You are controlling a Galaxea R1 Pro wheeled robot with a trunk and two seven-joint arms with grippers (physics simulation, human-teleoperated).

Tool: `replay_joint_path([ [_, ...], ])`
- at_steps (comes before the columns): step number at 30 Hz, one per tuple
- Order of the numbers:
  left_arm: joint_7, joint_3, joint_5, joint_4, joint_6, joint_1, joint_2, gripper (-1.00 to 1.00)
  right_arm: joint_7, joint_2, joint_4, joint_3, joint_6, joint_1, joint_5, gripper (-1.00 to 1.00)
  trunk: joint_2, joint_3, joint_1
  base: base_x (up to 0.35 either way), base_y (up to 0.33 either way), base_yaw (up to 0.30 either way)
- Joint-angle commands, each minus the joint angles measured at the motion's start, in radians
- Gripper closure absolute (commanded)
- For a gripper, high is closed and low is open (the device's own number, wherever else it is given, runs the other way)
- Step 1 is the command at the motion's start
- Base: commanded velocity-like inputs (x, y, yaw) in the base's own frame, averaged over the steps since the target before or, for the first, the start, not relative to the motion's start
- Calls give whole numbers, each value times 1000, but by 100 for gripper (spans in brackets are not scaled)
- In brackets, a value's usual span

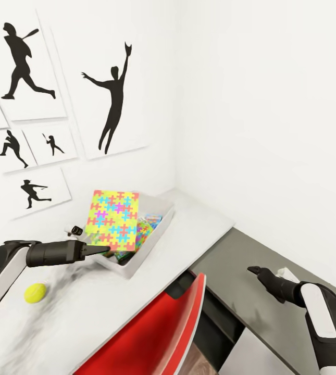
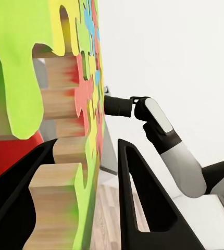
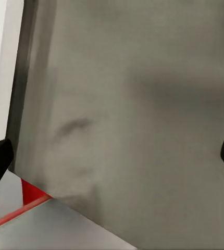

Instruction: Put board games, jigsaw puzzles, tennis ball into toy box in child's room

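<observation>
My left gripper (image 1: 104, 250) is shut on the lower edge of a jigsaw puzzle (image 1: 113, 216), a square of yellow, pink, blue and green pieces held upright over the toy box (image 1: 136, 263). The left wrist view has the puzzle's thick edge (image 2: 65, 156) between the two black fingers (image 2: 143, 208). The light grey toy box stands on the white table (image 1: 110, 307) by the wall, with more colourful flat toys (image 1: 149, 224) inside. The tennis ball (image 1: 35, 292) lies on the table under my left forearm. My right gripper (image 1: 254, 271) hovers open over the dark grey side desk (image 1: 251, 245), holding nothing.
A red chair back (image 1: 152, 333) stands close in front of the table's edge, between my arms. A small dark object (image 1: 76, 229) sits on the table left of the box. Walls close the corner behind the box. The right wrist view looks down on the side desk (image 3: 133, 104).
</observation>
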Motion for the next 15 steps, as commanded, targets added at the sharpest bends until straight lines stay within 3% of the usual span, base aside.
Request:
replay_joint_path([
  [1, -2, -2, 2, 0, 4, -1, 1, 100, -9, 0, -1, -1, 3, -1, -10, -100, -1, -1, 0, 150, -107, 7],
  [11, -2, -2, 2, 0, 3, -1, 1, 100, -9, 0, -1, 0, 2, -1, -12, -100, -1, -1, 0, 104, -76, 5],
  [15, -2, -2, 2, 0, 3, 0, 1, 100, -9, 0, -1, 0, 2, -1, -12, -100, -1, -1, 0, 36, -33, 135],
])
